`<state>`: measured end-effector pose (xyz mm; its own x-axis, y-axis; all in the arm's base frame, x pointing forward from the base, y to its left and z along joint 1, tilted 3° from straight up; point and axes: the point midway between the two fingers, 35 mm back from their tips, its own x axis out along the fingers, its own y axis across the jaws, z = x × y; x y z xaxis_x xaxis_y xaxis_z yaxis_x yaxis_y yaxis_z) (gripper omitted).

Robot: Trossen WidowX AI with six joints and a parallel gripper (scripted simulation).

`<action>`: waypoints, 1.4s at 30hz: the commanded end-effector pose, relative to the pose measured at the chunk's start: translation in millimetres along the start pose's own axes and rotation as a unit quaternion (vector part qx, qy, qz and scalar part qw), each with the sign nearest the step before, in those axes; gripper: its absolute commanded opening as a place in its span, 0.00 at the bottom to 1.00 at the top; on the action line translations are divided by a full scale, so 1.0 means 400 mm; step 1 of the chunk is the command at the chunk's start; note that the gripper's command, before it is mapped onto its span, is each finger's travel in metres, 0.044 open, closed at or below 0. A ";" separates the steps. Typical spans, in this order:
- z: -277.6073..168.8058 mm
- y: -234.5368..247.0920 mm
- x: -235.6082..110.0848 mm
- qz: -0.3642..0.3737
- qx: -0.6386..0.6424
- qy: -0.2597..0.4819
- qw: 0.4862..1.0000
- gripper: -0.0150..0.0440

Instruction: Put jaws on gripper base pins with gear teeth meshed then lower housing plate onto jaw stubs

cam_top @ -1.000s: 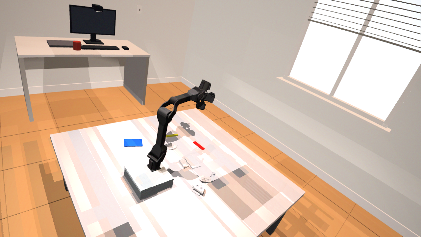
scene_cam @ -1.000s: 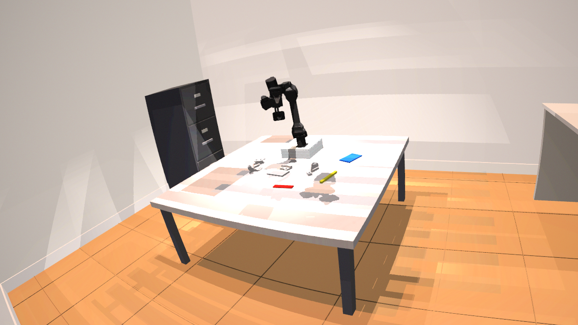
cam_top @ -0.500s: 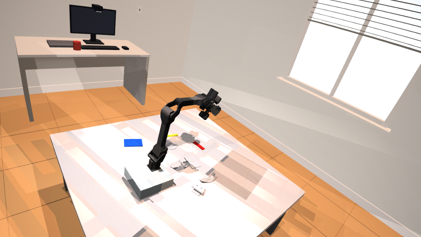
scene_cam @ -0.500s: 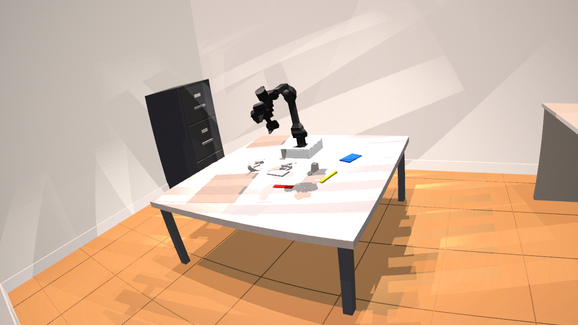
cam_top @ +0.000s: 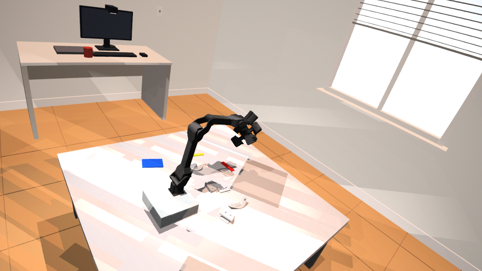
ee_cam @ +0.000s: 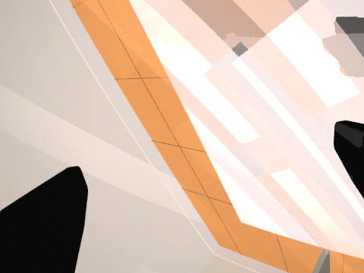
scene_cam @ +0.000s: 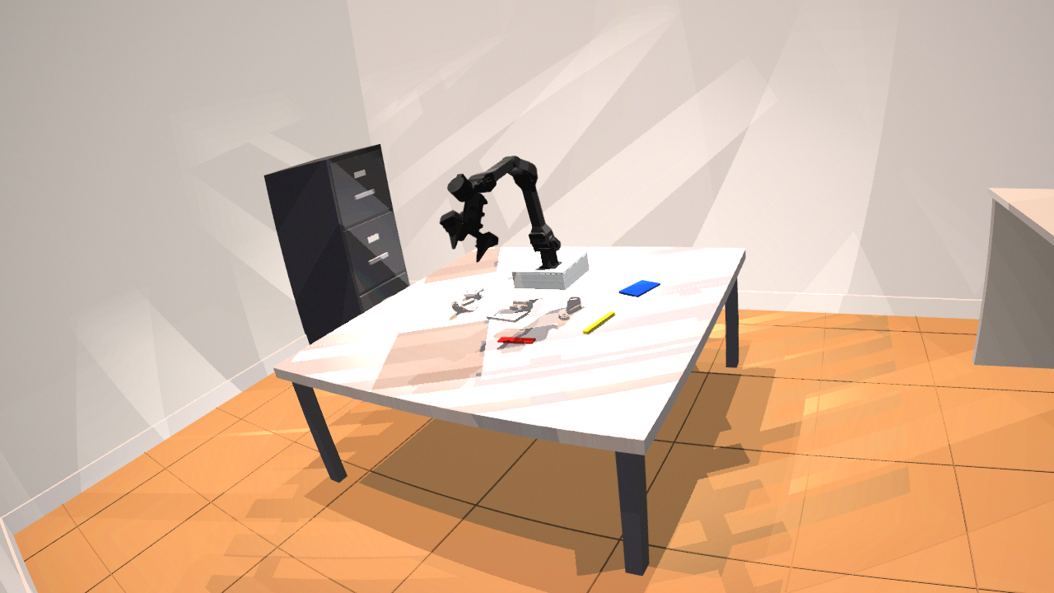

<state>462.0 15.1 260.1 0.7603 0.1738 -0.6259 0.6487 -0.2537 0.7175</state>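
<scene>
My gripper point(cam_top: 245, 139) point(scene_cam: 467, 252) point(ee_cam: 212, 157) is open and empty, high above the table. One white curved jaw point(cam_top: 237, 203) point(scene_cam: 463, 305) lies beside a small white part point(cam_top: 227, 215) point(scene_cam: 473, 293) with raised details. The other jaw point(cam_top: 196, 167) point(scene_cam: 571, 308) lies on the yellow bar's side, partly behind the arm in the top view. Between the jaws lies a flat white plate point(scene_cam: 508, 315) with another small white part point(cam_top: 211, 187) point(scene_cam: 521, 304) beside it. The gripper base and housing are too small to tell apart surely. No white part shows in the wrist view.
A red bar point(cam_top: 227, 166) point(scene_cam: 516, 339), a yellow bar point(cam_top: 199, 154) point(scene_cam: 599, 323) and a blue rectangle point(cam_top: 152, 163) point(scene_cam: 639, 288) lie on the table point(cam_top: 111, 202) point(scene_cam: 575, 402). The arm stands on a grey block point(cam_top: 171, 206) point(scene_cam: 548, 278).
</scene>
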 end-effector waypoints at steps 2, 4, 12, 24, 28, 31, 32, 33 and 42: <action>0.070 -0.027 0.021 -0.024 0.058 -0.033 0.997 1.00; 0.099 -0.036 0.026 -0.033 0.084 -0.046 0.995 1.00; 0.205 -0.074 0.036 -0.058 0.169 -0.097 0.979 1.00; 0.356 -0.144 0.035 -0.089 0.307 -0.173 0.932 1.00; 0.405 -0.172 0.030 -0.097 0.355 -0.199 0.908 1.00; 0.440 -0.194 0.025 -0.103 0.391 -0.219 0.888 1.00; 0.451 -0.201 0.023 -0.104 0.402 -0.226 0.881 1.00; 0.463 -0.208 0.020 -0.106 0.414 -0.232 0.874 1.00; 0.558 -0.278 -0.005 -0.117 0.512 -0.289 0.800 1.00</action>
<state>389.5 -160.4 122.9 0.3300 -0.0631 -0.9419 0.2416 -0.9589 0.1489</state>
